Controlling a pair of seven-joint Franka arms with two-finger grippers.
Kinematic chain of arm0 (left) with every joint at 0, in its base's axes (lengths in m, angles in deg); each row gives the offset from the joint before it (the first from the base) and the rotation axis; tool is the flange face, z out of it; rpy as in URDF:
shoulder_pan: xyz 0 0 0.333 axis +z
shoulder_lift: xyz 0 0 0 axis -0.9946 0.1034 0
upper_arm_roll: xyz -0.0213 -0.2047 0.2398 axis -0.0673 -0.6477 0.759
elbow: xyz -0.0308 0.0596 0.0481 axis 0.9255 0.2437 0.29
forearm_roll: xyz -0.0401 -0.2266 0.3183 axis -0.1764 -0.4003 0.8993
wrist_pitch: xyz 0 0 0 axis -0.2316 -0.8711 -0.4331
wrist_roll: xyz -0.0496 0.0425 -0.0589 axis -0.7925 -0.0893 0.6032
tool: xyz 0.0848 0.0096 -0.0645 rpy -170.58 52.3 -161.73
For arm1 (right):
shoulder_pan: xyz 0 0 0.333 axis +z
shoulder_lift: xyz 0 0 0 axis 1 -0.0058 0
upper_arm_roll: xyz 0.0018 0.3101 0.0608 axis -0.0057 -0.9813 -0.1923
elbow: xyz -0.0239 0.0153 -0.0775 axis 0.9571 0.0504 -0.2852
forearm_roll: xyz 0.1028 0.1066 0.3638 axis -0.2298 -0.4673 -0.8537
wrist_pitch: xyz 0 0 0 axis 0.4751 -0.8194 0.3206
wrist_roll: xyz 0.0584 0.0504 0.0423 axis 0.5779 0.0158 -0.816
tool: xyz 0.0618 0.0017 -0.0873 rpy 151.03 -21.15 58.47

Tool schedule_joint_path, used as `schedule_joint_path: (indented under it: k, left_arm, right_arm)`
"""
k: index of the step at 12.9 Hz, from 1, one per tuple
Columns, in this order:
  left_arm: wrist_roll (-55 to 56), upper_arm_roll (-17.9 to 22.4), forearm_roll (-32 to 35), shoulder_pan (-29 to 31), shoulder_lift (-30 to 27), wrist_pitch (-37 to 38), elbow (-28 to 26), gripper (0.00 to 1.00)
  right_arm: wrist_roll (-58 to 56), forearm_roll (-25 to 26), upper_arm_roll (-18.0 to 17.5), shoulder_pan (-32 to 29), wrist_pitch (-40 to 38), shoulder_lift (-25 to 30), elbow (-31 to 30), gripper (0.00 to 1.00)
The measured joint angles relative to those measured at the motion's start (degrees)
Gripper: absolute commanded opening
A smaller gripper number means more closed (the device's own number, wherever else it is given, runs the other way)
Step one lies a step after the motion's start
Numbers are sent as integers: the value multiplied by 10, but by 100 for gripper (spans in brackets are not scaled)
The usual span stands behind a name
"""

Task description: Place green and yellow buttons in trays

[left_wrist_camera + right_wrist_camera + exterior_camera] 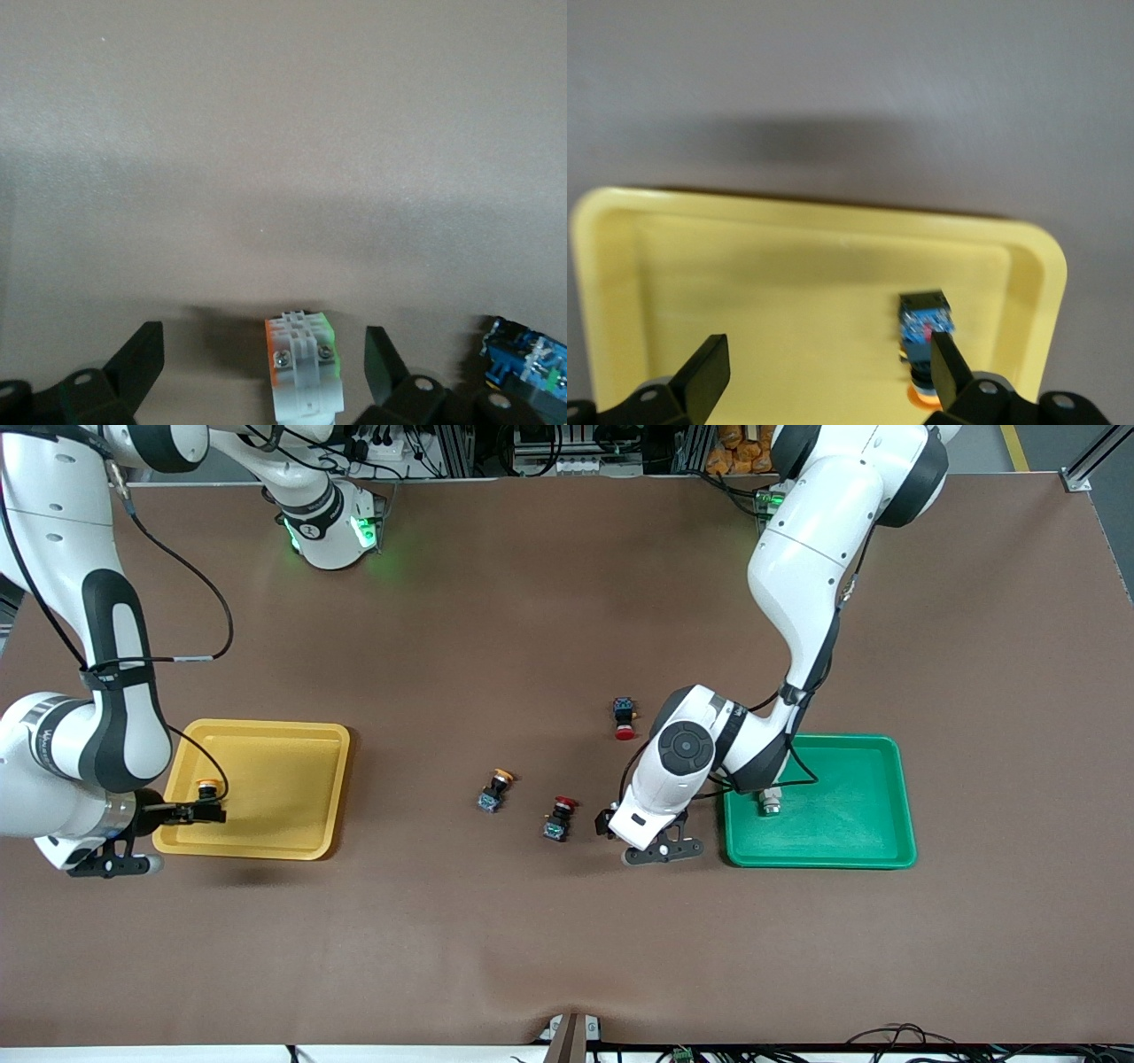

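The yellow tray [292, 744] lies toward the right arm's end of the table and holds a black-and-blue button with an orange-yellow cap [207, 787]. My right gripper [190, 812] is open well above that tray's end. In the right wrist view [824, 372] the button [926, 326] lies beside one finger, not gripped. The green tray [850, 841] holds a white button with a silver end [769, 804]. My left gripper [660, 852] is open beside the green tray, low over the table. In the left wrist view [264, 354] a white button with green and orange marks [303, 367] lies between its open fingers.
A second button with an orange-yellow cap [494, 790] lies on the brown table between the trays. Two black switches with red caps lie near it: one [558, 819] close to my left gripper, one [625, 717] farther from the camera. The first shows in the left wrist view [523, 354].
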State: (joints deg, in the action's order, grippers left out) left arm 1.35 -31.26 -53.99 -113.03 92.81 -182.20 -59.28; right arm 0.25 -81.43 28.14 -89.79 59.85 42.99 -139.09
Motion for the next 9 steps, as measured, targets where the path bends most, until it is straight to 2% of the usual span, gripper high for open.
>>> schedule_joint_path:
  k: [2, 4, 6, 7, 8, 9]
  left_arm:
    - [0, 0, 0, -2, 1, 0, 1, 73]
    - [-3, 0, 0, -3, 2, 0, 1, 66]
    - [-9, 0, 0, -8, 6, 0, 1, 66]
    - [-9, 0, 0, -9, 7, 0, 1, 53]
    - [-10, 0, 0, -10, 8, 0, 1, 22]
    - [-10, 1, 0, -10, 8, 0, 1, 0]
  right_arm:
    - [31, -1, -2, 27, -2, 0, 19, 100]
    - [98, -1, -3, 66, -2, 0, 26, 100]
    - [199, -1, -6, 115, -2, 0, 26, 100]
    - [254, -1, -7, 139, -3, 0, 26, 100]
    - [306, -1, -7, 166, -3, 0, 26, 100]
    - [362, -1, -8, 195, -2, -1, 26, 100]
